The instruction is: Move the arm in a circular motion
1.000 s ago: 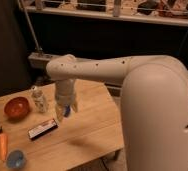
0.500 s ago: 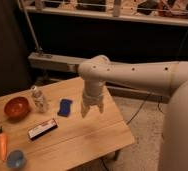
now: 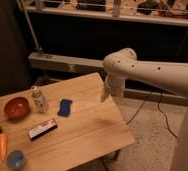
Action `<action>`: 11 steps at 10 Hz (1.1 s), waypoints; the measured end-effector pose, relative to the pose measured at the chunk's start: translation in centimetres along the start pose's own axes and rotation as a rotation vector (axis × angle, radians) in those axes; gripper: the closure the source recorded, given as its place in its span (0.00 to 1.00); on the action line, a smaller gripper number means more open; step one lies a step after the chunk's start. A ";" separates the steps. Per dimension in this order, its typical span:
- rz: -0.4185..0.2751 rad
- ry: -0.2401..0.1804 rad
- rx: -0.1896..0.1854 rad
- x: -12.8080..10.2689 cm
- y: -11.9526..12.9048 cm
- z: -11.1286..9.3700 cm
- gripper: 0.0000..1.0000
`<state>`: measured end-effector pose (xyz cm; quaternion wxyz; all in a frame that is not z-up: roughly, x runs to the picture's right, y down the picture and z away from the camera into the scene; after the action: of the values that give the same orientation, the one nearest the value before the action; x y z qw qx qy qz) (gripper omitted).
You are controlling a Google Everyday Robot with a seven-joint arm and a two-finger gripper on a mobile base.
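The cream-white arm point(image 3: 157, 72) reaches in from the right, its thick tube dotted with small dark marks, and bends at a rounded elbow point(image 3: 119, 62). From the elbow it drops to the gripper point(image 3: 108, 93), which hangs over the right edge of the wooden table point(image 3: 89, 127). The gripper is tapered and points downward, holding nothing that I can see.
On the table lie a blue sponge point(image 3: 64, 107), a small clear bottle point(image 3: 38, 99), a red-brown bowl point(image 3: 16, 108), a whiteboard eraser, a carrot point(image 3: 2, 144) and a blue cup point(image 3: 16, 159). A cable point(image 3: 149, 102) trails on the floor at right.
The arm has swung steadily to the right, from above the table's left-middle to its right edge, uncovering the blue sponge. The objects on the table have not shifted.
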<state>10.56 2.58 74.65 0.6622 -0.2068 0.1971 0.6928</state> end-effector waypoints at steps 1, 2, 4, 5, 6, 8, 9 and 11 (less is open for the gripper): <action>0.028 -0.066 0.038 -4.1 -0.7 -0.5 0.35; 0.031 -0.094 0.059 -6.1 -0.7 -0.9 0.35; -0.003 -0.151 0.092 -10.5 1.8 -1.6 0.35; -0.032 -0.167 0.104 -11.8 3.3 -1.7 0.35; -0.082 -0.181 0.123 -13.3 5.7 -1.7 0.35; -0.204 -0.182 0.153 -15.0 12.0 -1.1 0.35; -0.247 -0.177 0.157 -15.1 14.3 -0.7 0.35; -0.388 -0.161 0.142 -14.2 22.1 0.6 0.35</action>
<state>-11.02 -9.95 82.92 0.8096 -0.1377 0.1484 0.5510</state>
